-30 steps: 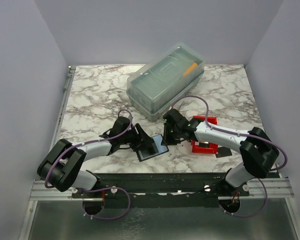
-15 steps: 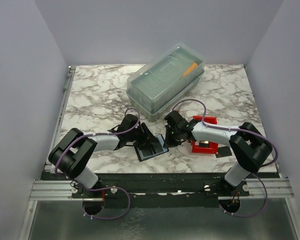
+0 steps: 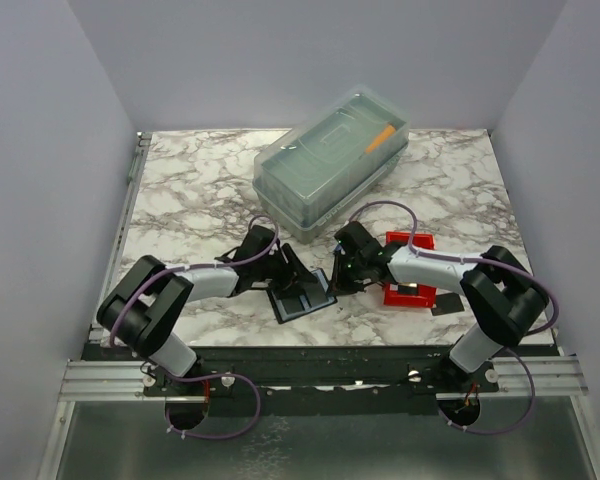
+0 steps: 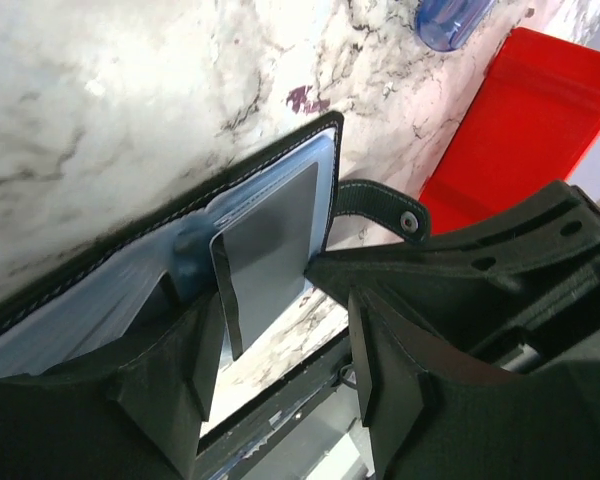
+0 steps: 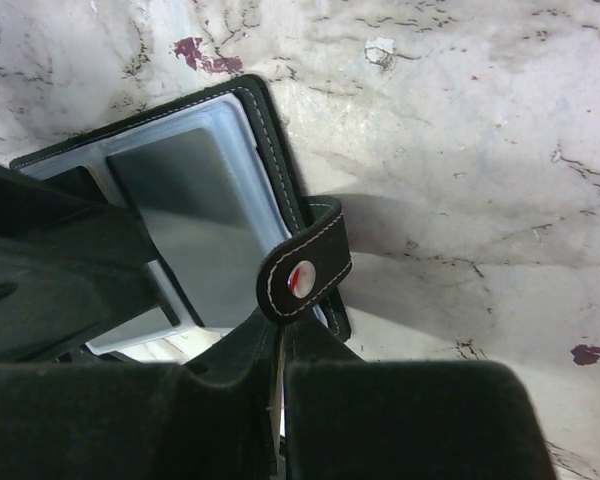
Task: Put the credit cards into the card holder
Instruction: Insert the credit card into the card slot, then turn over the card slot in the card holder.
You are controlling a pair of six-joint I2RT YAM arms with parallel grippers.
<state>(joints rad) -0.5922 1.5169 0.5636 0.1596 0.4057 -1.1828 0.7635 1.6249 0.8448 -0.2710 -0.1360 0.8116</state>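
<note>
Nearest the arm bases, the card holder (image 3: 303,296) lies spread open on the marble table (image 3: 190,190), just in from the near edge and between the two grippers. In the overhead view its long axis runs from about 8 o'clock to 2 o'clock. The inside faces up, with clear sleeves showing. A grey card (image 4: 275,230) sits flat in a sleeve toward the 2 o'clock end. From that end the strap (image 5: 300,272), with its snap, points toward 3 o'clock; it is raised off the marble and casts a shadow.

The right gripper (image 3: 341,281) reaches in from 3 o'clock. Its fingers are pressed together on the snap end of the strap, so it grips the card holder by that tab. The left gripper (image 3: 288,273) reaches in from 9 o'clock and leans over the holder with its fingers apart, clamping nothing. In its wrist view one finger covers the sleeves at the 8 o'clock half. A narrow dark strip stands tilted between the fingers, and I cannot tell what it is.

Farther out at 3 o'clock, the red bin (image 3: 410,240) stands under the right forearm. A dark card (image 3: 445,308) lies flat on the table at the bin's 4 o'clock, near it but apart.

Farthest, at 12 o'clock, the clear lidded box (image 3: 330,165) also lies along 8 to 2 o'clock, with an orange thing (image 3: 380,138) inside near its 2 o'clock end.
</note>
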